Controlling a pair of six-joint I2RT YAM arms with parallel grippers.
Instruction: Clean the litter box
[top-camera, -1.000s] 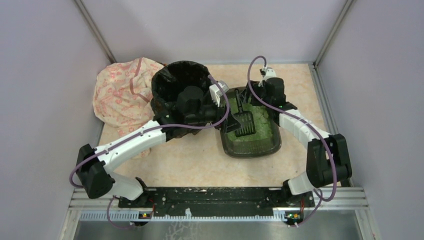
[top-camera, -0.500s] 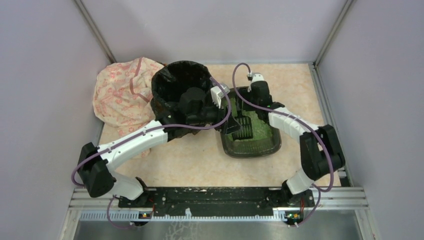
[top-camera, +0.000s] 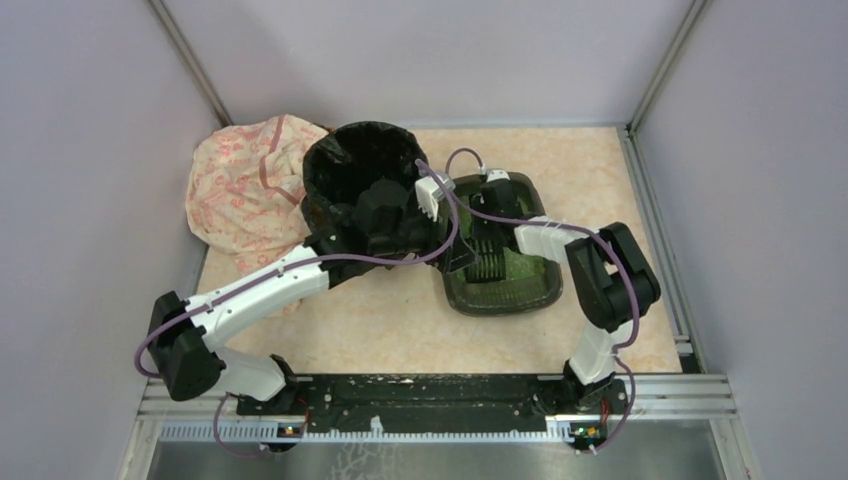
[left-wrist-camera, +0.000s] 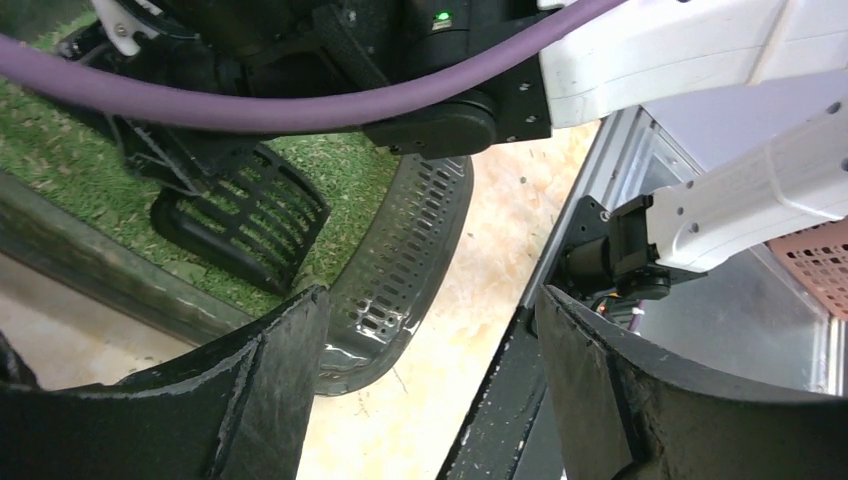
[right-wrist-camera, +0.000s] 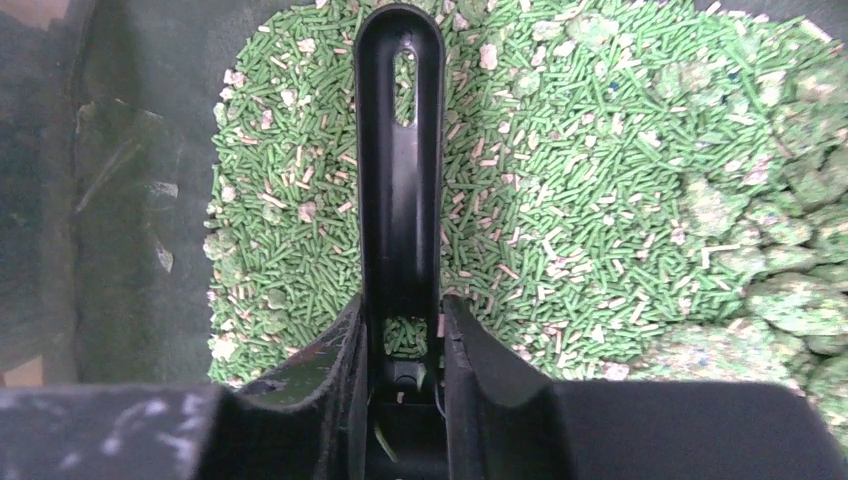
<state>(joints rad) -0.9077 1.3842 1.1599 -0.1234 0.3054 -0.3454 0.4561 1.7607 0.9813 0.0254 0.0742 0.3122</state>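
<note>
One litter box (top-camera: 500, 306) sits just right of the one black-bagged bin (top-camera: 340, 160), holding green pellets (right-wrist-camera: 600, 200) and a single slotted scoop (right-wrist-camera: 400, 180). The right gripper (right-wrist-camera: 402, 312) is pinched tight on the scoop's handle. The left gripper (left-wrist-camera: 428, 310), by the bin's right rim, gapes wide with nothing in it.

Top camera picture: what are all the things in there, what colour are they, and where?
litter box: 1, dark grey-green, mid-table, right of bin
litter: many pellets, green, in litter box
scoop: 1, black, in litter box
bin: 1, black bag, left of litter box
cloth: 1, pink patterned, back left corner
table: 1, beige, under everything
left hand: 1, black, open, between bin and litter box
right hand: 1, black, shut on scoop handle
</note>
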